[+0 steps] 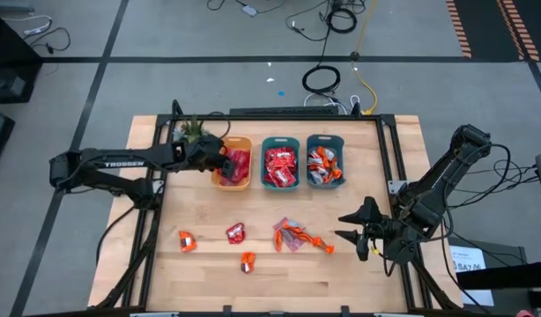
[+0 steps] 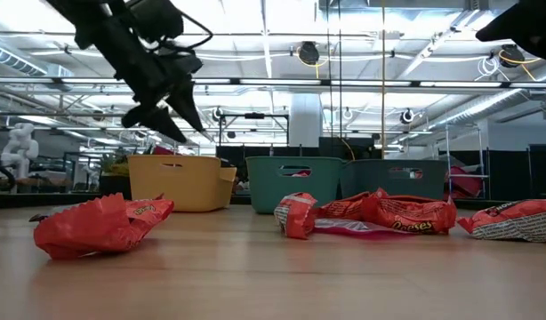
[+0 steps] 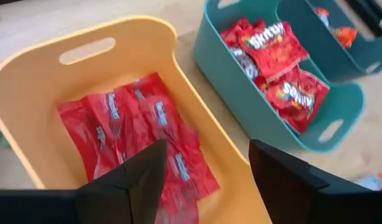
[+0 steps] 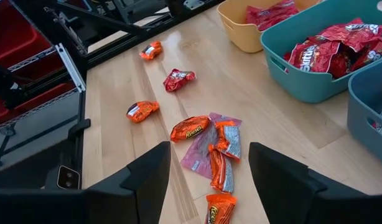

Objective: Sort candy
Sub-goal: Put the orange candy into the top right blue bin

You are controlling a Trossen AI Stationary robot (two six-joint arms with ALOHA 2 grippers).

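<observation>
Even overhead lighting from ceiling strip lamps (image 2: 255, 22) — bright and glaring across the low view's background, leaving the arm there a dark silhouette — with soft shadows on the table (image 1: 279, 273) and motion blur over the yellow bin (image 3: 41, 81).

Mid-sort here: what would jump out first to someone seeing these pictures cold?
Three bins in a row at the table's far side: a yellow bin of red packets and two teal bins, with the open left gripper hanging over the yellow one. Nearer, loose candy lies scattered on the table, beside the open, waiting right gripper.
</observation>
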